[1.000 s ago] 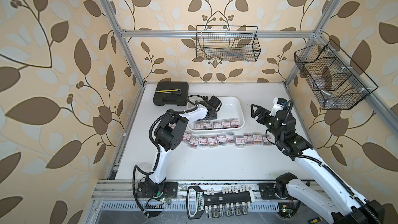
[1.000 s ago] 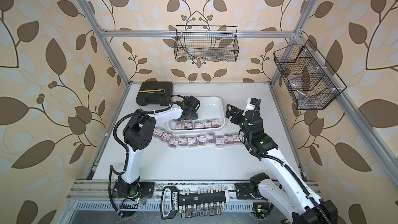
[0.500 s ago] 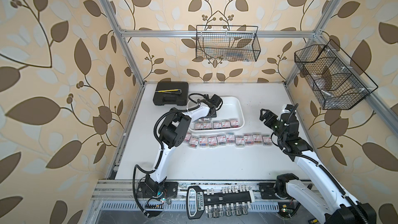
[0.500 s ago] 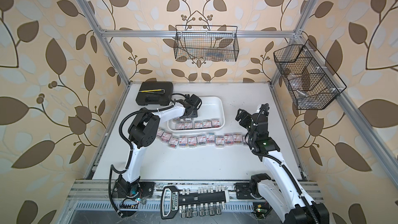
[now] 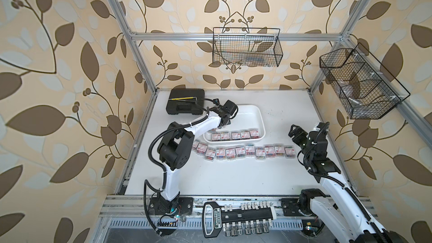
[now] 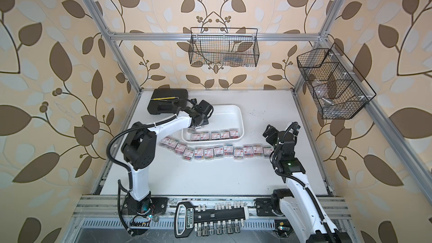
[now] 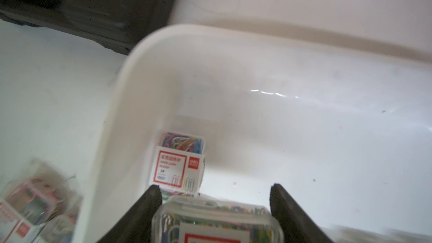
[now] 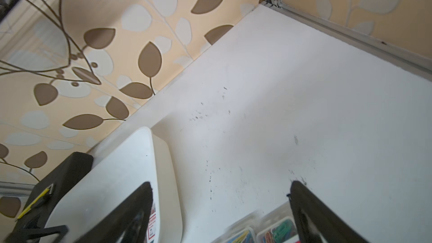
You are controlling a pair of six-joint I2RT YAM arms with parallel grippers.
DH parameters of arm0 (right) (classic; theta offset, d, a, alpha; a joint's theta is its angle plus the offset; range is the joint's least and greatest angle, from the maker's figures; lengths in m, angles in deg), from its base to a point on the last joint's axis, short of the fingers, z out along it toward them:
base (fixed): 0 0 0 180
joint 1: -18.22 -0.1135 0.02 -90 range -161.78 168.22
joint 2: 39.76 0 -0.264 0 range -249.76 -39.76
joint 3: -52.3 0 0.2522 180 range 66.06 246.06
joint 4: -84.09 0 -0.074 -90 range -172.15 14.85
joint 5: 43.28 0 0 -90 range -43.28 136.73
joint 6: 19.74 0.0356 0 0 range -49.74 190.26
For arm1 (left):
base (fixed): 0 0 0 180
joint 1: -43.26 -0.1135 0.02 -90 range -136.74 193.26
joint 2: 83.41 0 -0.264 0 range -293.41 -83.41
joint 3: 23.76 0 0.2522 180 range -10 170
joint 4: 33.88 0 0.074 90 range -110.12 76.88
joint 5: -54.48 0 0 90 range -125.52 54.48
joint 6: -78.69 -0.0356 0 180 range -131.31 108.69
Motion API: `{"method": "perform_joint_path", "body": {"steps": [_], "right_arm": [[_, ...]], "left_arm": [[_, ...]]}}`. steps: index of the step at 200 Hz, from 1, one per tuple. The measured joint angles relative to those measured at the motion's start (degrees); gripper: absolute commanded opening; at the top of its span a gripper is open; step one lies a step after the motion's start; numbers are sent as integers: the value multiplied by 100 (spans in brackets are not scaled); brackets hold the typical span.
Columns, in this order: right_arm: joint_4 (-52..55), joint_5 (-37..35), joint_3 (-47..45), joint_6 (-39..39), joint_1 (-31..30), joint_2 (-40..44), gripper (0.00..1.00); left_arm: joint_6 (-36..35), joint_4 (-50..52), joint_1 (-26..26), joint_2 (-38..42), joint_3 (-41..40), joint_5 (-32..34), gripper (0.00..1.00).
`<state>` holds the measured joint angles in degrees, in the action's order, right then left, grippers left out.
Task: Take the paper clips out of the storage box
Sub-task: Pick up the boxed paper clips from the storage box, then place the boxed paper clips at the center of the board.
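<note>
Since a second ago the right arm has pulled back, so the right gripper point(image 5: 294, 130) now hangs off to the right of the storage box point(image 5: 262, 122), well apart from it. The left gripper point(image 5: 225, 126) is still over the left end of the storage box.

In both top views five little boxes of paper clips point(image 5: 235, 135) sit in a line inside the storage box point(image 6: 242, 122), along its side nearest the robot. A long row of more paper clips point(image 6: 222, 152) lies on the table point(image 6: 210, 178) just outside that same side. A black case point(image 5: 184, 102) lies near the far left corner of the storage box. The right gripper point(image 6: 268, 132) has its fingers spread, with nothing in them.

In the left wrist view the left gripper point(image 7: 215, 190) pinches a clear box point(image 7: 217, 224) full of coloured clips, with one dark finger point(image 7: 145, 209) pressing on each end. It is up over the storage box point(image 7: 131, 71), near its left wall. It is lifted off the floor. One more box of paper clips point(image 7: 178, 162) lies flat on that floor.

In the right wrist view the right gripper point(image 8: 221, 185) is spread wide over the bare table point(image 8: 304, 90). A corner of the storage box point(image 8: 126, 164) shows, and two boxes of paper clips point(image 8: 275, 230) lie on the table outside it.
</note>
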<state>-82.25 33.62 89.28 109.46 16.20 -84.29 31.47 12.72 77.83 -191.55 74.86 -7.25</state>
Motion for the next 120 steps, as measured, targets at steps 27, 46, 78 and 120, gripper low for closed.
{"method": "perform_joint_path", "body": {"steps": [27,46,78,120], "right_arm": [[-267,-164,-245,-52,17,-304,91],[-404,-271,-262,-96,17,-636,91],[-688,-372,-262,-131,17,-1034,91],[-960,-455,-275,-129,-35,-1268,91]], "left_arm": [[688,90,0,1069,-612,651,51],[1499,431,0,1707,-1113,1106,53],[3191,1102,0,2811,-2433,1526,45],[4870,1572,0,4061,-4044,1545,45]]}}
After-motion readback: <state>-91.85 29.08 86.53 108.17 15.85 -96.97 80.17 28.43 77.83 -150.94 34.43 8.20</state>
